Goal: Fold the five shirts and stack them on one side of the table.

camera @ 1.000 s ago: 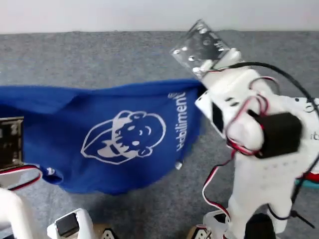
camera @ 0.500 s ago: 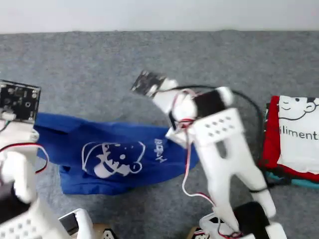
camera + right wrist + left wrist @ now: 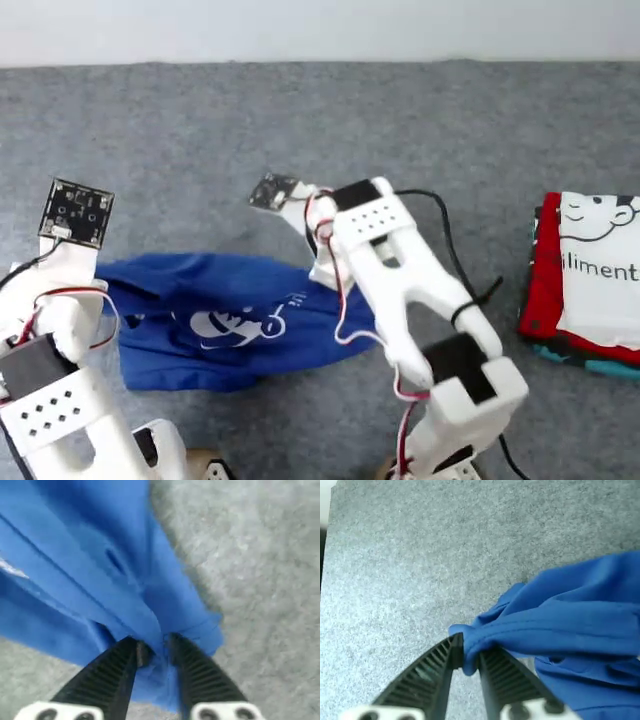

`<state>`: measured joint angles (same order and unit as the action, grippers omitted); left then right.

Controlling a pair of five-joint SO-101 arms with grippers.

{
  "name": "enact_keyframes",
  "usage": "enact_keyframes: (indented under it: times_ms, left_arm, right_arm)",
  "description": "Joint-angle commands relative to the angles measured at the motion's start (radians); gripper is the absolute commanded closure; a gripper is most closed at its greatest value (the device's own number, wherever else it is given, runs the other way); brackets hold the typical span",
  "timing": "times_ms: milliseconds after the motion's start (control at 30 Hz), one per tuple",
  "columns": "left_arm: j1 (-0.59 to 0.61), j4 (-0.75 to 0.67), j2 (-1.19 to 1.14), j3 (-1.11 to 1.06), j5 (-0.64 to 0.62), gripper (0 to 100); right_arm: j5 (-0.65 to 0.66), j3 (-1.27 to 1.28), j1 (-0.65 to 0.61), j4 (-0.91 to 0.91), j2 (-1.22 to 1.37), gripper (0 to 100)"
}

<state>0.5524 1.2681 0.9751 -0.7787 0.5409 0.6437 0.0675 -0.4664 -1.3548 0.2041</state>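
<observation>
A blue shirt point(image 3: 230, 325) with a white print lies bunched on the grey table, left of centre. The left gripper point(image 3: 466, 655) is shut on a fold at the shirt's point(image 3: 570, 615) left edge; its arm point(image 3: 60, 310) stands at the left in the high view. At the shirt's right end the right gripper point(image 3: 154, 652) is opening at the blue shirt point(image 3: 90, 565); its arm point(image 3: 390, 280) reaches in from the lower middle. A stack of folded shirts point(image 3: 590, 285), white on top of red, lies at the table's right edge.
Bare grey table surface point(image 3: 300, 130) stretches behind the shirt to a pale wall. More open surface point(image 3: 500, 180) lies between the right arm and the stack.
Both arms have swung inward and down, bringing the spread shirt toward the near edge. It has collapsed from a wide flat sheet into a narrower, bunched fold.
</observation>
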Motion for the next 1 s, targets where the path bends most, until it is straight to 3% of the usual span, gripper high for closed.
enact_keyframes:
  times_ms: [0,233,533,667,833,967]
  left_arm:
    - [0.002,-0.043,0.011,-0.005,0.011,98]
    - [0.000,-0.072,0.006,-0.045,0.011,98]
    - [0.000,-0.126,0.009,-0.085,0.009,98]
    - [0.000,-0.126,0.009,-0.085,0.009,98]
    - [0.000,-0.123,0.011,-0.085,0.009,98]
    - [0.005,-0.120,0.011,-0.084,0.011,98]
  right_arm:
    - [0.005,-0.138,0.025,-0.050,0.015,80.5]
    - [0.003,-0.331,0.008,-0.277,0.027,80.4]
    - [0.002,-0.331,-0.019,-0.429,0.027,80.1]
    - [-0.012,-0.331,-0.047,-0.417,0.030,79.7]
    - [-0.107,-0.347,-0.051,-0.377,0.136,69.7]
    - [-0.124,-0.399,-0.028,-0.378,0.228,69.6]
